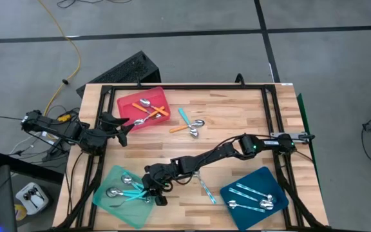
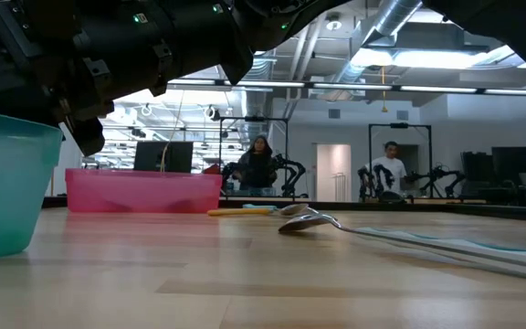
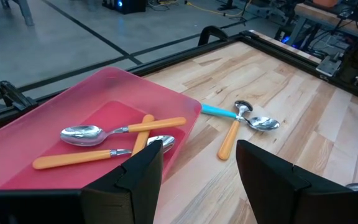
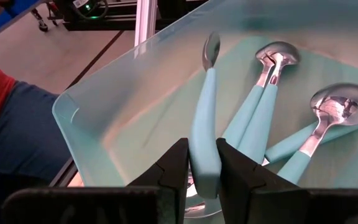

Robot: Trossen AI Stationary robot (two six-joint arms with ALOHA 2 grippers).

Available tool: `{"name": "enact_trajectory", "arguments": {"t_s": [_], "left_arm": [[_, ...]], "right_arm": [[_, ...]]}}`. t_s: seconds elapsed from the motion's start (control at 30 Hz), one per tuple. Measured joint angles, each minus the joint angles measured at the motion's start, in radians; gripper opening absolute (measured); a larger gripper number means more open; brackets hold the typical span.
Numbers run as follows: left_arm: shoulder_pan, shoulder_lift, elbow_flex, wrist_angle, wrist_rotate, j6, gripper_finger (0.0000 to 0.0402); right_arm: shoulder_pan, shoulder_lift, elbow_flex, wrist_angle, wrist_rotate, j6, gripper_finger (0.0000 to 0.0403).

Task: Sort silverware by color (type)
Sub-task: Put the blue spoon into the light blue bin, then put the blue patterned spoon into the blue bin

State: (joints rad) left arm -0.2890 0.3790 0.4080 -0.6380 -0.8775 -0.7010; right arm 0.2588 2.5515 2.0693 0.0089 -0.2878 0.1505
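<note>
Your right gripper (image 4: 202, 169) grips a turquoise spoon (image 4: 205, 118) over the mint-green tray (image 4: 114, 106).
Its handle sits clamped between narrow fingers, bowl apparently beyond the fingertips; your left gripper (image 3: 199, 168) waits wide beside the red tray (image 3: 55, 112).

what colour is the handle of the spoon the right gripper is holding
Turquoise. The right gripper pinches the spoon's handle over the mint-green tray; the right wrist view shows it best.
</note>
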Motion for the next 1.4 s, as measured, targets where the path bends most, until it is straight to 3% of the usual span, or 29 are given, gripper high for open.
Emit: {"name": "enact_trajectory", "arguments": {"t_s": [0.67, 1.1, 1.23, 1.4], "left_arm": [[0.0, 0.0, 0.0, 0.0, 0.0, 0.001, 0.019], [0.0, 0.0, 0.0, 0.0, 0.0, 0.001, 0.019], [0.0, 0.0, 0.0, 0.0, 0.0, 0.001, 0.019], [0.0, 0.0, 0.0, 0.0, 0.001, 0.001, 0.019]], "right_arm": [[-0.003, 0.002, -0.001, 0.019, -0.006, -0.024, 0.0142], [-0.006, 0.002, 0.001, 0.027, -0.005, -0.031, 0.0146], [-0.007, -0.003, 0.049, -0.033, -0.002, -0.083, 0.0146], [-0.012, -0.011, 0.235, -0.248, 0.0, -0.175, 0.0146]]}}
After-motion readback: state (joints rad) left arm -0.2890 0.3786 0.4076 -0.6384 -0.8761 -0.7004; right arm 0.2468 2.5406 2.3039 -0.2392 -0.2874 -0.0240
